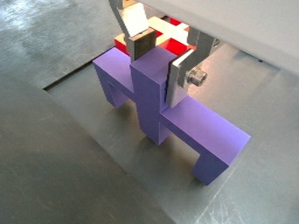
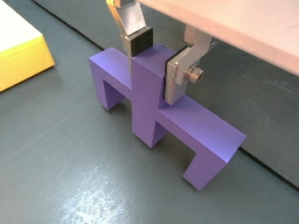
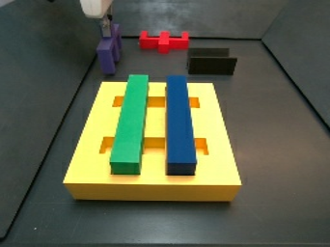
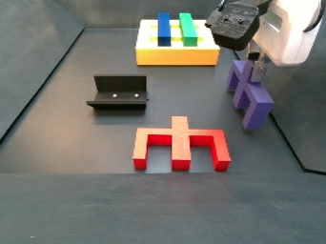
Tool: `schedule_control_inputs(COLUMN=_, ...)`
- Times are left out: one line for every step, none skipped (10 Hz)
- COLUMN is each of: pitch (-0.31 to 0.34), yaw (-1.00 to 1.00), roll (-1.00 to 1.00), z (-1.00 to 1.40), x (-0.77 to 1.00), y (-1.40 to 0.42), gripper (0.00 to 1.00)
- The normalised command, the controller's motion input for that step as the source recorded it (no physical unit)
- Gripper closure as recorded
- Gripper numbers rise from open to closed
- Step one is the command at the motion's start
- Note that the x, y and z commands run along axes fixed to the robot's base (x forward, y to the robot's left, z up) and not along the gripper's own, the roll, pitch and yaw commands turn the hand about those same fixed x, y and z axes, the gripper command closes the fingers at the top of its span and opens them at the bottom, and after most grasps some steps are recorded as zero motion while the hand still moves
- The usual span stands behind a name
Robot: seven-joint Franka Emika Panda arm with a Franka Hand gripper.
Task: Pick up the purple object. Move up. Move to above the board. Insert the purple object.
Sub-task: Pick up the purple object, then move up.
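The purple object (image 1: pixel 176 122) is a comb-shaped block with a raised middle ridge, standing on the dark floor; it shows in both wrist views (image 2: pixel 176 122) and both side views (image 3: pixel 108 56) (image 4: pixel 251 95). My gripper (image 1: pixel 162 63) (image 2: pixel 158 63) is down over it, one finger on each side of the ridge, pads against it. The block still rests on the floor. The yellow board (image 3: pixel 154 183) (image 4: pixel 173 57) lies apart from it, with a green bar (image 3: pixel 130 121) and a blue bar (image 3: pixel 182 121) in it.
A red comb-shaped piece (image 3: pixel 164 41) (image 4: pixel 181 145) lies on the floor near the purple object and shows behind the fingers (image 1: pixel 173 33). The fixture (image 3: pixel 213 63) (image 4: pixel 118 92) stands beside it. Grey walls edge the floor.
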Motion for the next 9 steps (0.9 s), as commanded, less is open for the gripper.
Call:
schedule_control_inputs(pitch=0.0, yaw=0.0, roll=0.0, z=0.0, x=0.0, y=0.0, gripper=1.0)
schedule_control_inputs(pitch=0.0, yaw=0.0, roll=0.0, z=0.0, x=0.0, y=0.0, gripper=1.0)
schedule_control_inputs(pitch=0.0, yaw=0.0, roll=0.0, z=0.0, x=0.0, y=0.0, gripper=1.0)
schedule_control_inputs(pitch=0.0, yaw=0.0, roll=0.0, z=0.0, x=0.0, y=0.0, gripper=1.0)
schedule_control_inputs(pitch=0.0, yaw=0.0, roll=0.0, z=0.0, x=0.0, y=0.0, gripper=1.0)
schedule_control_inputs(pitch=0.0, yaw=0.0, roll=0.0, z=0.0, x=0.0, y=0.0, gripper=1.0)
schedule_control_inputs(pitch=0.0, yaw=0.0, roll=0.0, z=0.0, x=0.0, y=0.0, gripper=1.0)
schedule_control_inputs(pitch=0.0, yaw=0.0, roll=0.0, z=0.83, x=0.0, y=0.0, gripper=1.0)
schedule_control_inputs(pitch=-0.003, yaw=0.03, roll=-0.01, z=0.83, x=0.03, y=-0.02, gripper=1.0)
